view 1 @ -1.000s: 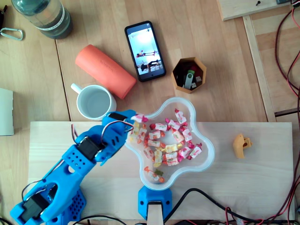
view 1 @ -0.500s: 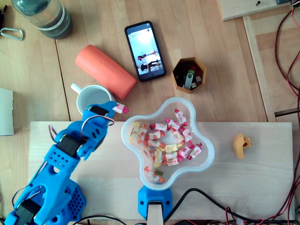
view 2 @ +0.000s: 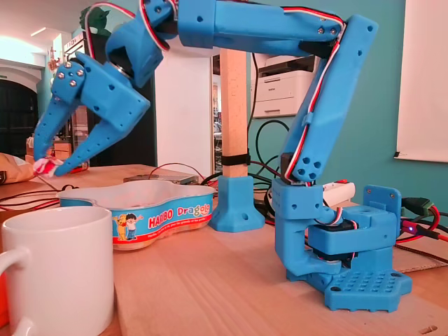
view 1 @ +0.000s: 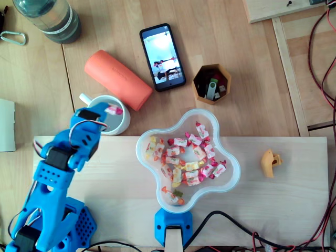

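Right now the claw (view 1: 108,112) is pinched nearly shut on one pink-and-white candy (view 1: 114,110); in the overhead view the candy hangs over the opening of the mug (view 1: 126,122), which stands at about ten o'clock from the bowl (view 1: 233,170). In the fixed view the candy appears higher than the mug's rim. A clean release, I judge, wants the candy over the middle of the opening and not the rim toward one o'clock, near the orange roll (view 1: 118,79); the arm should be steady and a little lower before the jaws part, lest the candy bounce out.
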